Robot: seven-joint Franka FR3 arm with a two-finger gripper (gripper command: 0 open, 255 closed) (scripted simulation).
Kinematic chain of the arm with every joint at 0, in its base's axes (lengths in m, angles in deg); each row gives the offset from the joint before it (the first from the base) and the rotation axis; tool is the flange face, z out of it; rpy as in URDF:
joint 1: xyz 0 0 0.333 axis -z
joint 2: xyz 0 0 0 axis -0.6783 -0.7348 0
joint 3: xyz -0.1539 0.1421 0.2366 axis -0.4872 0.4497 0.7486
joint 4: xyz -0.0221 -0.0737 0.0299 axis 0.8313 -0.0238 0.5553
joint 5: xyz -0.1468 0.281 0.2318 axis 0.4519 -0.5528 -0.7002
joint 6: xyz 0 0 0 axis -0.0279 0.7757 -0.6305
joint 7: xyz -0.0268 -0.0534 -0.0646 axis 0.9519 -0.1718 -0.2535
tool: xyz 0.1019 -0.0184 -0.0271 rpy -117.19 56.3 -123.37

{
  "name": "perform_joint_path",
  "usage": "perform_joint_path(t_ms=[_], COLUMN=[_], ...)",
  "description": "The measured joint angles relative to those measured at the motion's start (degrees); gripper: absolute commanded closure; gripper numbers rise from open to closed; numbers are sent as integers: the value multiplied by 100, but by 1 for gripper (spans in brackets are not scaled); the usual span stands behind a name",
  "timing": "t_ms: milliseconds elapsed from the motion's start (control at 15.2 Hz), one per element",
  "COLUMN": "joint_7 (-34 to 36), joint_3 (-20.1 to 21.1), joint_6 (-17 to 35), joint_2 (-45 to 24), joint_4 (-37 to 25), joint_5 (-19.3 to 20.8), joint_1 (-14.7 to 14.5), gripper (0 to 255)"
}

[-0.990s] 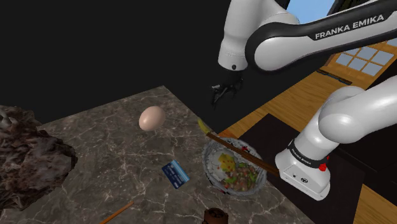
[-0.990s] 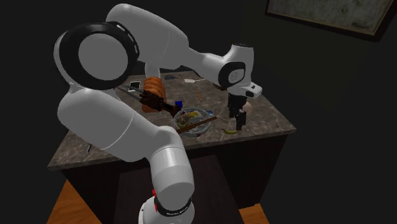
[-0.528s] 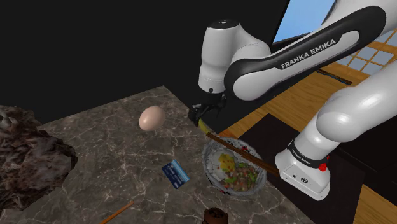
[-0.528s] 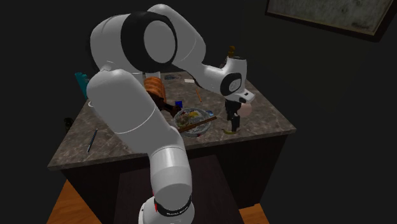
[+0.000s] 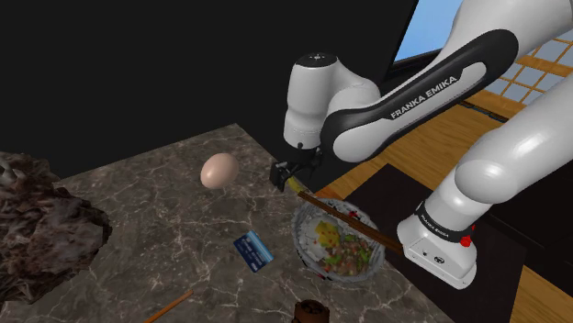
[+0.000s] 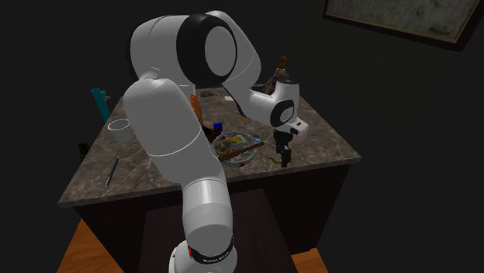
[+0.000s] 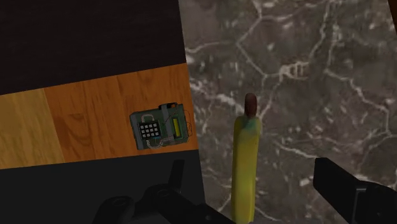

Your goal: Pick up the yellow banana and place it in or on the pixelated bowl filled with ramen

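Note:
The yellow banana (image 7: 245,159) with a brown tip lies on the dark marble table near its edge. In the wrist view my gripper (image 7: 254,194) stands open, a black finger on each side of the banana and neither touching it. The shoulder view shows the gripper (image 5: 286,172) low over the table's far edge, with a bit of the banana (image 5: 297,186) just below it. The ramen bowl (image 5: 304,240) sits close by toward the stand, with brown chopsticks (image 5: 353,223) laid across it. From the second exterior view the gripper (image 6: 285,158) hangs beside the bowl (image 6: 235,149).
A pale egg (image 5: 219,171) lies on the table past the gripper, and a blue card (image 5: 252,250) beside the bowl. A dark rough lump (image 5: 37,220) fills the shoulder view's left. A small keypad device (image 7: 159,126) lies on the wooden floor beyond the table edge (image 7: 191,121).
The arm has swung toward the shoulder view's left and come down, bringing the gripper from above the floor side to low over the banana at the table's edge.

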Motion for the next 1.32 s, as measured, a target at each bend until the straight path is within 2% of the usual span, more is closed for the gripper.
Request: perform_joint_path(t_ms=[330,396,1056,1320], joint_7=[9,9,9,-122], joint_3=[8,8,8,-93], joint_6=[42,42,42,-262], joint_2=[-21,-21,-21,220], joint_4=[21,21,22,-76], joint_5=[14,14,14,-144], joint_1=[8,8,8,-80], gripper=[0,255,255,255])
